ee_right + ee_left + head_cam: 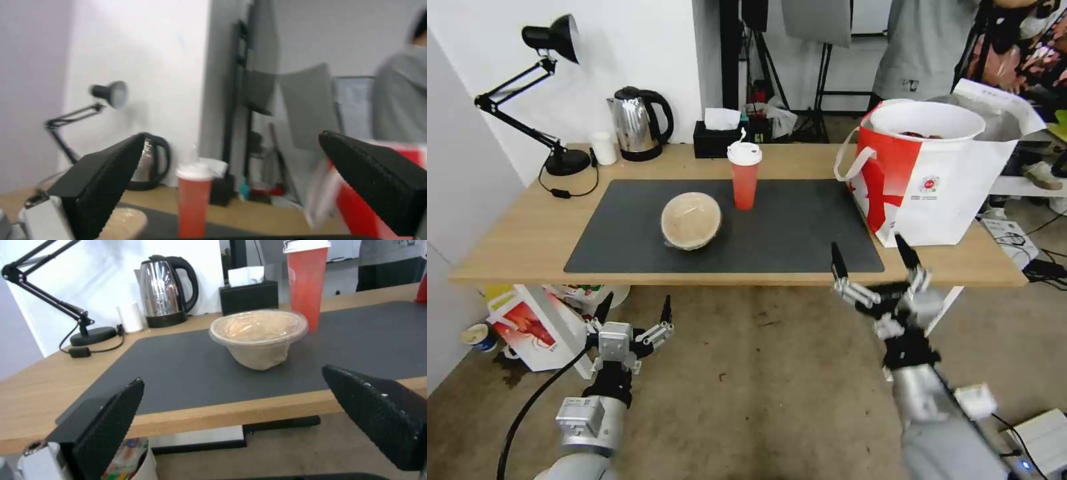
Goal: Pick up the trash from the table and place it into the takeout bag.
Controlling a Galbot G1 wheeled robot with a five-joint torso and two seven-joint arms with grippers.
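Observation:
On the table (527, 233), a tan lidded bowl (691, 220) (260, 336) sits on the dark grey mat. A tall red cup (744, 175) (307, 283) (193, 200) with a white lid stands just behind it to the right. The red-and-white takeout bag (927, 193) (378, 200) stands at the table's right end. A white bowl (927, 120) with red shells rests in its open mouth. My left gripper (636, 307) (233, 375) is held open in front of the table's front edge, facing the tan bowl. At the front edge near the bag, my right gripper (870, 248) (232, 136) is raised and open, holding nothing.
A black desk lamp (554, 100), a steel kettle (637, 123), a small white cup (604, 148) and a black tissue box (717, 137) line the table's back edge. A smaller red-and-white bag (527, 327) stands on the floor under the left end. A person stands behind the takeout bag.

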